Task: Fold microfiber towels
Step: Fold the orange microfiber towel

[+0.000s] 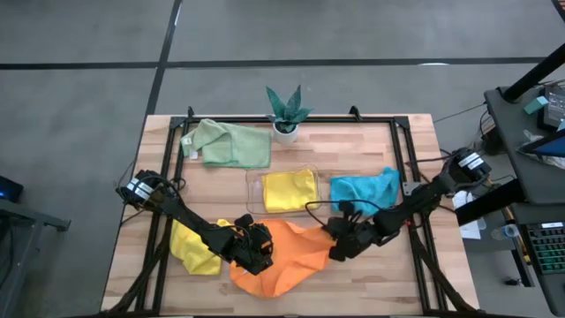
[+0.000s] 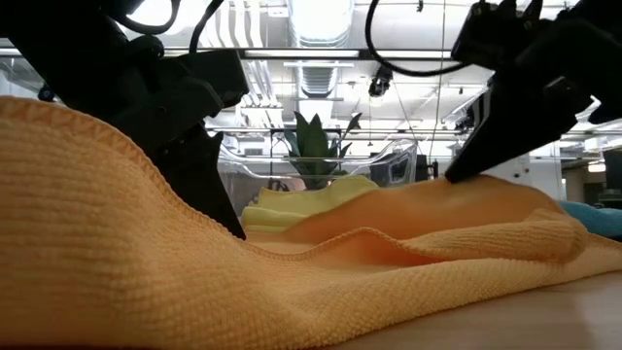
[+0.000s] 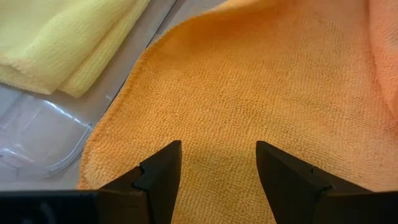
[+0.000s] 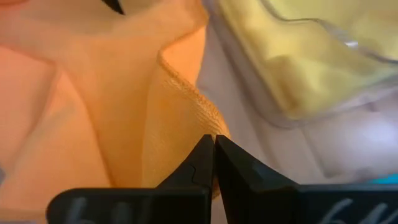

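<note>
lay rumpled near the table's (image 1: 388, 274) front edge: soft orange microfiber towel (image 1: 287, 256). hovered spread over its left part, gripping nothing, likely ready to pin or lift: left gripper (image 3: 217, 165). pinched the towel's right edge with fingers pressed together, apparently to draw it over for a fold: right gripper (image 4: 214, 149). sat just behind, holding a folded yellow towel (image 1: 289, 189): clear plastic tray (image 1: 253, 181). farther back, toward the rear edge: pale green towel (image 1: 231, 144).

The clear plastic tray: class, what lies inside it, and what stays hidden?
Inside the clear plastic tray lies one folded yellow towel. Whatever is beneath that towel is covered. The orange towel lies in front of the tray, not in it.
</note>
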Action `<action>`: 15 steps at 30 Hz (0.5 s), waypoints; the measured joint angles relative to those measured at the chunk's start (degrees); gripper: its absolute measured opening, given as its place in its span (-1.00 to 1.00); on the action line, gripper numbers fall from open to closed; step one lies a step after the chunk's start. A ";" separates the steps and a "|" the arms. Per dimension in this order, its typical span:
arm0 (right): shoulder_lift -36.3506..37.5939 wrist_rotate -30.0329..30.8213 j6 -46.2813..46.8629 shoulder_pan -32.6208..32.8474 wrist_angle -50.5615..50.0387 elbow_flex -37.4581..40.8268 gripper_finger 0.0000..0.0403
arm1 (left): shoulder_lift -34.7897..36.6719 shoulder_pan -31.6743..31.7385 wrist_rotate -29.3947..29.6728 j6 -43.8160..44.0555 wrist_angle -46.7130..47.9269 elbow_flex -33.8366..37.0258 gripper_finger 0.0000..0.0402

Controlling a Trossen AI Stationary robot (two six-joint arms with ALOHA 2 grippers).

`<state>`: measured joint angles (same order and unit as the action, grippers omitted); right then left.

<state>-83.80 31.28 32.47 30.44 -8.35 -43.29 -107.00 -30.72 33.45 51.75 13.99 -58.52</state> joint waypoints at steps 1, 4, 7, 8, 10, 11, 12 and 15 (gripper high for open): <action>0.68 0.35 0.03 0.00 -1.56 0.00 -0.96 | 0.00 0.01 0.00 0.00 0.02 0.00 -0.05; 1.87 2.77 1.26 -0.09 -5.48 0.00 -0.96 | 0.00 0.02 0.00 0.02 0.01 0.00 -0.05; 2.04 4.33 2.94 -0.12 -8.12 0.04 -0.96 | 0.00 0.00 -0.01 -0.02 -0.01 0.00 -0.05; 1.93 4.35 3.27 -0.11 -8.30 0.13 -0.96 | 0.00 0.01 0.00 -0.04 0.06 0.00 -0.05; 1.46 4.35 3.53 -0.11 -8.27 0.17 -0.96 | 0.00 0.01 0.00 -0.07 0.13 -0.14 -0.05; 1.25 4.33 3.61 -0.11 -8.30 0.17 -0.96 | 0.00 0.01 -0.01 -0.07 0.20 -0.31 -0.05; 1.13 4.31 3.61 -0.09 -8.50 0.17 -0.96 | 0.00 0.01 0.00 -0.16 0.23 -0.44 -0.05; 0.98 4.55 3.23 -0.11 -8.57 0.22 -0.96 | 0.00 0.02 -0.01 -1.00 0.37 -0.62 -0.05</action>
<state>-82.83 35.83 35.70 30.33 -16.92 -43.07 -107.00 -30.70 33.44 50.75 14.36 -59.14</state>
